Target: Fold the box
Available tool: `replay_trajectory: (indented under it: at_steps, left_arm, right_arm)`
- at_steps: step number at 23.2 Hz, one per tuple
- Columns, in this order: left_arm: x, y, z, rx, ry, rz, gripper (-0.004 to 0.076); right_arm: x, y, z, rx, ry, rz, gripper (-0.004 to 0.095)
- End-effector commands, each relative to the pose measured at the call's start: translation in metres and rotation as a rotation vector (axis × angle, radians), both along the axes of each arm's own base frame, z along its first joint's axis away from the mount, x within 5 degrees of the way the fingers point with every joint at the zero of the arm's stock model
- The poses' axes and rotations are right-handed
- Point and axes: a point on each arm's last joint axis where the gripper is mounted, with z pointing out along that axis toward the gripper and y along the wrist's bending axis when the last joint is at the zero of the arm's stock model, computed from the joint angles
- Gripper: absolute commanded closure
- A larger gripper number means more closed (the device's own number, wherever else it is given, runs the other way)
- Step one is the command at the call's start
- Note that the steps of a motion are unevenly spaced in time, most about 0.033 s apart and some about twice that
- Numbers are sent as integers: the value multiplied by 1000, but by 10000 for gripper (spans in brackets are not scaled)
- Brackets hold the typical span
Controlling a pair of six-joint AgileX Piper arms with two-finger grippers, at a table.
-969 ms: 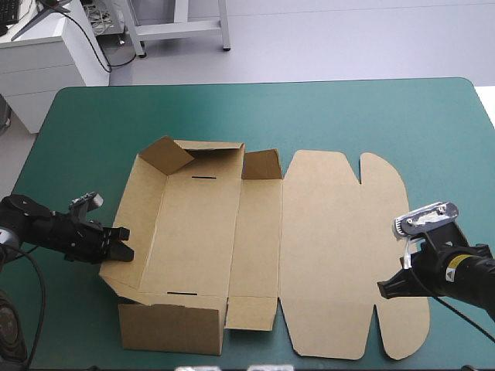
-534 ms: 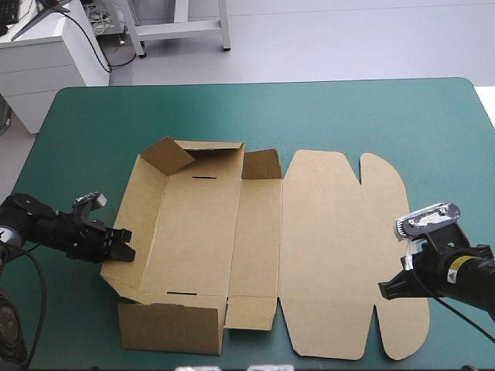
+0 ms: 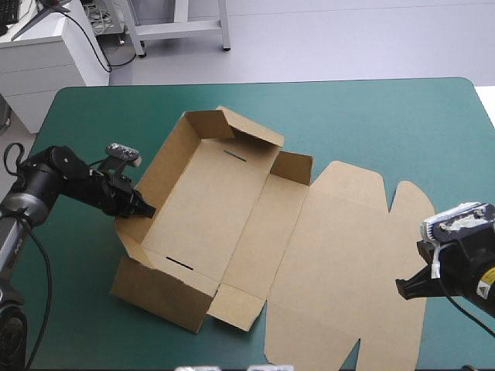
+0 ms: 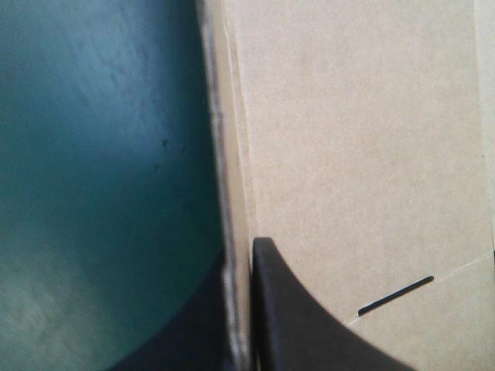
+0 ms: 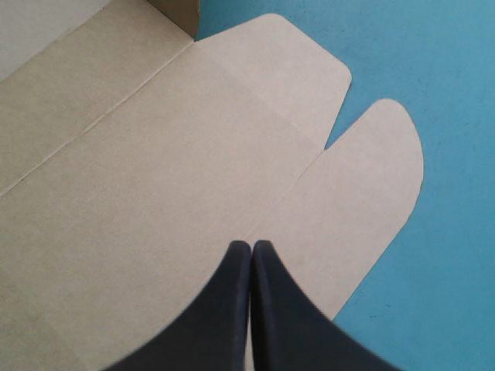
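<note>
The brown box (image 3: 209, 205) lies askew on the teal-green table (image 3: 371, 116), its tray part with raised walls at the left and its flat lid (image 3: 340, 255) reaching toward the front right. My left gripper (image 3: 144, 209) is shut on the tray's left wall. In the left wrist view one black finger (image 4: 309, 325) lies inside the wall (image 4: 228, 193) and the other outside it. My right gripper (image 3: 402, 287) is shut and hovers at the lid's right edge. In the right wrist view its tips (image 5: 252, 246) meet over the lid panel (image 5: 155, 178), close to the rounded flaps (image 5: 371, 178).
Bare teal-green cover (image 3: 402, 131) shows beyond and to the right of the box. The lid's near edge (image 3: 309, 355) reaches close to the table's front edge. The tray's near corner flap (image 3: 236, 305) lies flat on the cover.
The left gripper has moved away from the front and to the right with the wall in its grip, turning the whole box clockwise. The right gripper has shifted slightly rightward and upward.
</note>
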Motion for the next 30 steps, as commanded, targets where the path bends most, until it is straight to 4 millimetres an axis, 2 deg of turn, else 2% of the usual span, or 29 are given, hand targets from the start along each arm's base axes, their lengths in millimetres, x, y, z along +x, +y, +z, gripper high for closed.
replay_trajectory:
  at_steps: [1, 2, 4, 7, 11, 16, 20, 24, 30]
  left_arm:
    - [7, -25, 54, 51, -223, -94, 732]
    - [9, -35, 65, 94, -289, -133, 732]
    - [10, -48, 74, 163, -366, -190, 732]
    - [10, -67, 76, 257, -459, -272, 732]
    - [6, -106, 84, 342, -655, -403, 732]
    - [0, -133, 92, 439, -832, -515, 732]
    - [6, -137, 103, 511, -1000, -534, 732]
    - [9, -140, 106, 522, -1091, -550, 732]
    - [8, -144, 84, 546, -1135, -624, 732]
  right_arm:
    - [-15, -7, 18, 36, -145, -7, 927]
    - [-21, -10, 20, 45, -167, -7, 927]
    - [-27, -12, 21, 52, -187, -8, 927]
    - [-27, -11, 21, 76, -180, -20, 927]
    - [-28, -11, 20, 94, -158, -23, 927]
    - [-29, -11, 18, 91, -139, -24, 927]
    - [-29, -11, 18, 91, -139, -24, 927]
    - [-29, -11, 18, 93, -138, -24, 927]
    - [-29, -11, 18, 98, -139, -27, 927]
